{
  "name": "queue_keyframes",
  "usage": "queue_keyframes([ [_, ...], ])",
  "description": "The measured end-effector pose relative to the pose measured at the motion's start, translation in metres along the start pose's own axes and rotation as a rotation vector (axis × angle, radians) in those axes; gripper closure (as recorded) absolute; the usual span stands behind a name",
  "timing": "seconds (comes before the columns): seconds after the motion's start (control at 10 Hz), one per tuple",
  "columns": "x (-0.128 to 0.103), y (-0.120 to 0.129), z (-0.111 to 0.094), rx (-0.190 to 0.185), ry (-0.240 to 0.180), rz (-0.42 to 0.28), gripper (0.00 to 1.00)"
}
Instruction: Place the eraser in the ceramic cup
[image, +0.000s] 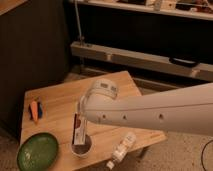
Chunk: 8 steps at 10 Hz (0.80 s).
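Note:
The eraser, a long dark block with a white label face and reddish marks, hangs upright with its lower end above the ceramic cup. The cup is small, round and whitish with a dark inside, near the front edge of the wooden table. My gripper is at the end of the big white arm, right above the cup, opening at the eraser's top end. The arm hides the table's right middle part.
A green round plate lies at the front left corner. An orange carrot-like item lies at the left edge. A small white bottle lies on its side right of the cup. A metal rail and dark shelving stand behind the table.

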<state>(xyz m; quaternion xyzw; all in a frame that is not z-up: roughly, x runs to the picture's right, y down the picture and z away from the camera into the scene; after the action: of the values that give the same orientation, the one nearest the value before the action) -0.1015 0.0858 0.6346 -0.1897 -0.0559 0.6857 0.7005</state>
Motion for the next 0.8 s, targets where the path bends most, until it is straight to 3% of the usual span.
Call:
queue_keyframes([
  [0.5,0.0093,-0.0052,0.0032,0.031,-0.003,-0.015,0.23],
  [0.8,0.0095,-0.0059,0.0074,0.011,-0.010,-0.008,0.20],
])
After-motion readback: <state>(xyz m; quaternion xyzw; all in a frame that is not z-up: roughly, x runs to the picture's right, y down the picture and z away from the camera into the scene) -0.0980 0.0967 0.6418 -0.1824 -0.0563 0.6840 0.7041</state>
